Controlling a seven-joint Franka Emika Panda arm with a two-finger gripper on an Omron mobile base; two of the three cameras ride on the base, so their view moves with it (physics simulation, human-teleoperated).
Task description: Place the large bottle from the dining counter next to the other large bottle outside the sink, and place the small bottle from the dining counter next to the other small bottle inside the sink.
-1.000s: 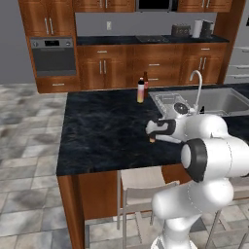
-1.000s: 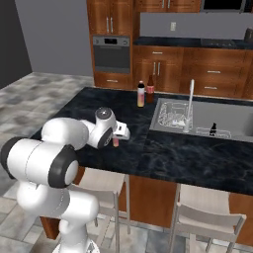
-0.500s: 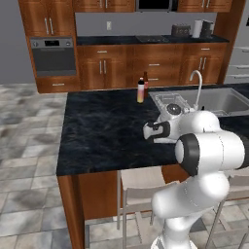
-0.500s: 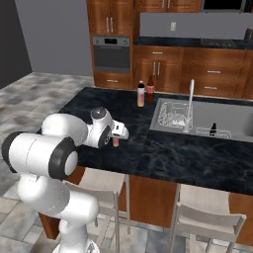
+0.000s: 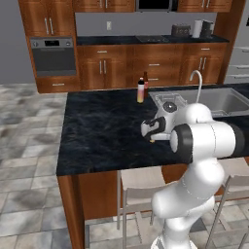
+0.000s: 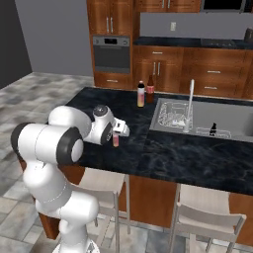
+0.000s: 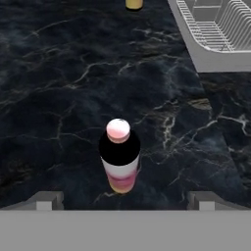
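Note:
The small bottle (image 7: 119,157), pale pink with an orange-red base, stands upright on the black dining counter (image 5: 97,126). My gripper (image 7: 125,201) hovers just above it, open, with the bottle centred ahead of the two fingertips (image 7: 49,200). From the right the gripper (image 6: 118,128) sits over the small bottle (image 6: 116,141). The large bottle (image 6: 150,89), dark brown, stands close beside the other large bottle (image 6: 141,94), pale with an orange band, left of the sink (image 6: 232,118). Inside the basin stands the other small bottle (image 6: 213,129), tiny and black.
A tall curved faucet (image 6: 190,104) rises at the sink's near rim, and a wire dish rack (image 7: 215,24) lies in its left part. Pale stools (image 6: 207,217) stand under the counter's front edge. Wood cabinets and an oven (image 5: 53,56) line the back wall.
The hand has edged slightly left and settled over the small bottle. The jaws stay open and no bottle has moved.

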